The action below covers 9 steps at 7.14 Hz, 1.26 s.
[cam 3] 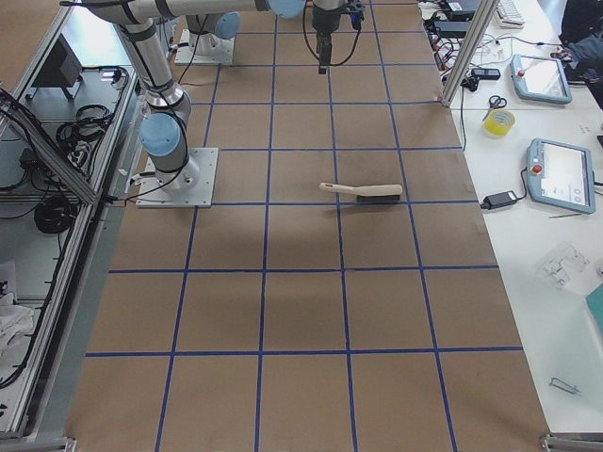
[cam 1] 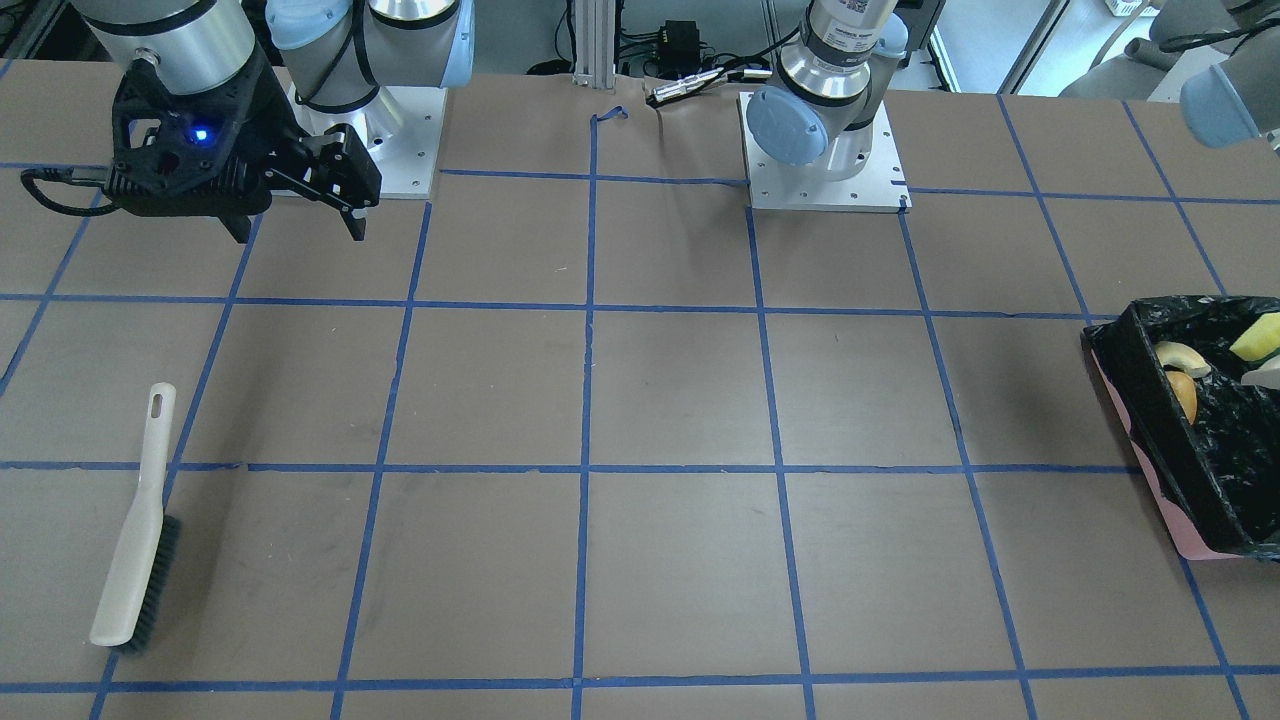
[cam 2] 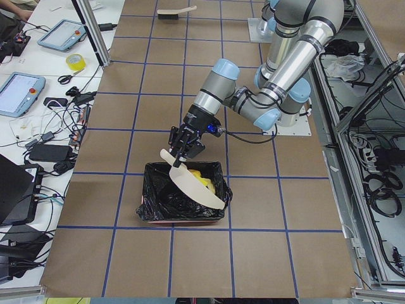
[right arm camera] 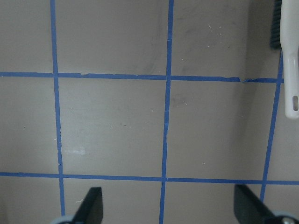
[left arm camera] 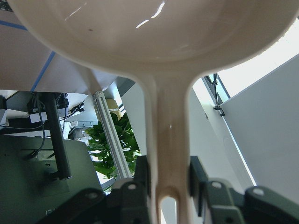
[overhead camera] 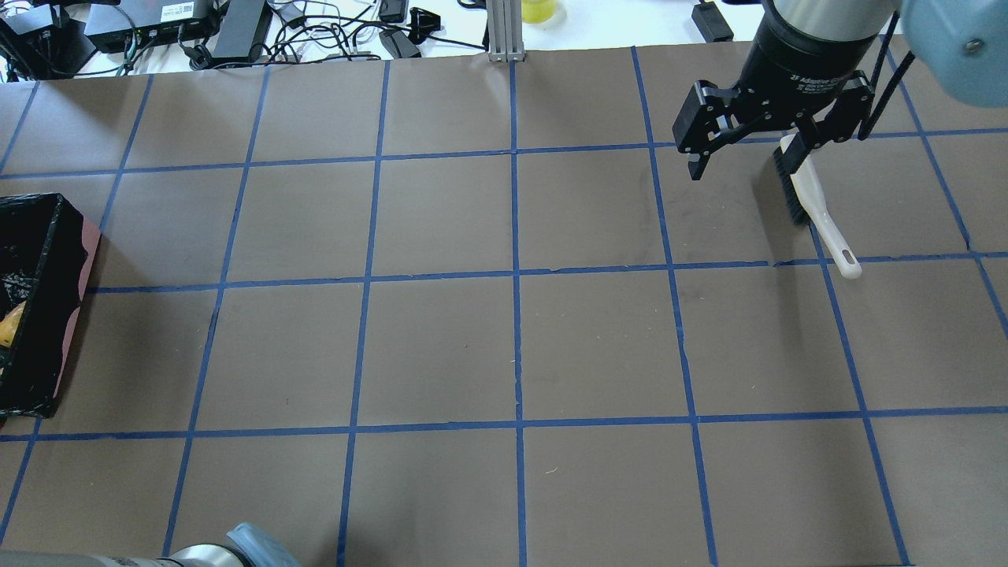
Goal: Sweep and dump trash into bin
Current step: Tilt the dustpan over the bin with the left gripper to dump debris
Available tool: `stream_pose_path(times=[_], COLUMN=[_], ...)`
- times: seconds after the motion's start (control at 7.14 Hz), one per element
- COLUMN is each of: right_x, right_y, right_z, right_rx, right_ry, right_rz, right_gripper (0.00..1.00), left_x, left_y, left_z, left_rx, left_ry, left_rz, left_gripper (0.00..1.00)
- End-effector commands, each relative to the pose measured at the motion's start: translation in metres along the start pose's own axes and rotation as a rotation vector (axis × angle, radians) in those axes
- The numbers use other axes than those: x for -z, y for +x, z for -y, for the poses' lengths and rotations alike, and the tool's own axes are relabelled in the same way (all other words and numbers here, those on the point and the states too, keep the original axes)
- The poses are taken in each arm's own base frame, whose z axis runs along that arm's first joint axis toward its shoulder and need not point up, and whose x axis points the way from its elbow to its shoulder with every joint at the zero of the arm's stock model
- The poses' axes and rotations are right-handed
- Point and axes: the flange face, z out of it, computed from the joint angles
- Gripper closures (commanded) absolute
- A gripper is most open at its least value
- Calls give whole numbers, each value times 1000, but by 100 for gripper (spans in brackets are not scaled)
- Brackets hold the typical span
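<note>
The bin (cam 2: 155, 206), pink with a black bag, stands at the table's left end; it also shows in the front view (cam 1: 1150, 470) and the overhead view (overhead camera: 75, 315). The trash lies inside it: a golden-brown lump (cam 1: 1183, 395), a yellow-green sponge wedge (cam 1: 1258, 338) and a peel scrap (cam 1: 1180, 357). My left gripper (cam 2: 179, 151) is shut on the handle of the beige dustpan (cam 2: 193, 183), which is tilted down over the bin. The wrist view shows the jaws (left arm camera: 170, 179) clamped on the handle. My right gripper (overhead camera: 744, 161) is open and empty, raised above the table beside the brush (overhead camera: 815, 209).
The white-handled brush (cam 1: 135, 530) lies flat on the table at the right end, near the far edge. It also shows in the right wrist view (right arm camera: 289, 60). Blue tape lines grid the brown table. Cables and devices lie beyond the far edge.
</note>
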Motion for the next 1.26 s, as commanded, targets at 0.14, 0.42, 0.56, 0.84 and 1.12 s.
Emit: stream_pose_path(times=[0.14,0.42,0.56,0.84,1.12], right_x=[2,6,7,7,6], right_y=[-1,-1,0,0,0], right_z=[2,11,12,11,11], right_rx=[2,0,-2,-7,-9], right_ry=[19,82,98,92,89], right_rz=[1,-2,-4,-4,-4], right_gripper=[0,0,0,0,0], left_x=[7,1,-3,-8,13], left_y=[-2,-3,-3,3,-36], left_z=[9,5,-9,-61,-99], left_rx=[2,3,2,42,128], left_ry=[-29,39,98,282,421], left_rz=[-13,27,56,170,231], left_gripper=[100,100,100,100,100])
